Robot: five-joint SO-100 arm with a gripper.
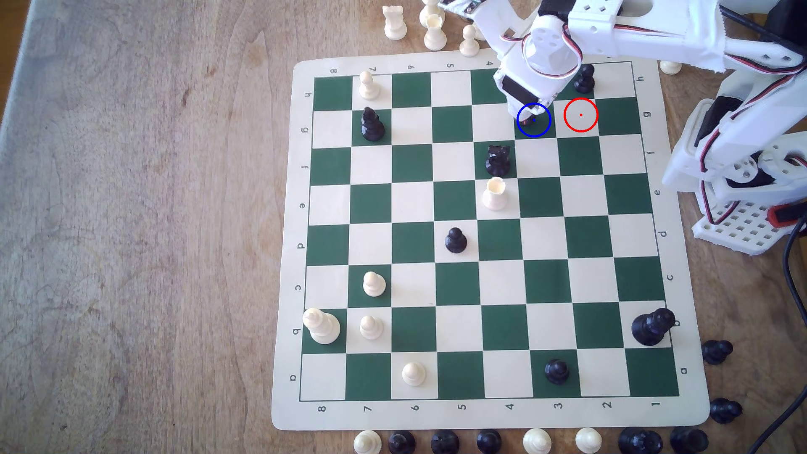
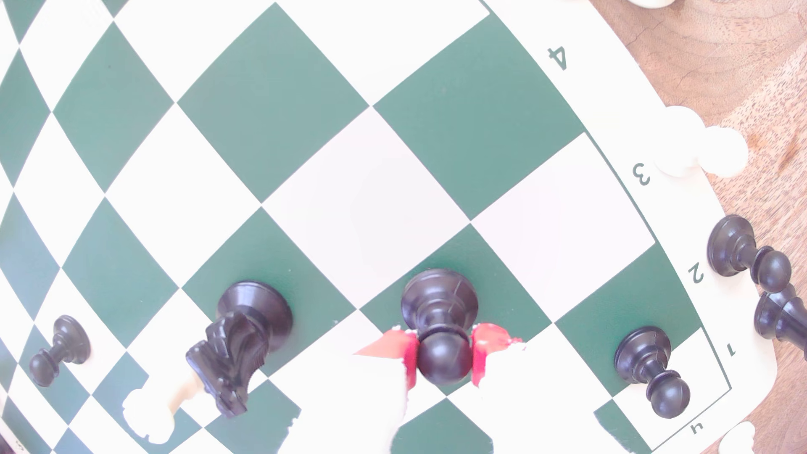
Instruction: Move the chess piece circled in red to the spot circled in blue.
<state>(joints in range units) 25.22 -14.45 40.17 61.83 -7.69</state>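
Your wrist view shows the gripper (image 2: 444,355) pinching the glossy black pawn (image 2: 441,323) by its ball head between 2 red pads (image 2: 480,358), its flared base on a dark green square. In the exterior view the arm hides that pawn over the blue-ringed square (image 1: 541,127). The black knight (image 2: 238,345) stands near one side, another black pawn (image 2: 653,371) toward the board's corner on the other.

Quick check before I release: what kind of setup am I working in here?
Probably a tabletop chess rig: a green-and-cream roll-up board on a wooden table, captured pieces lining its edges. The gripper holds the black pawn on the blue-ringed square.
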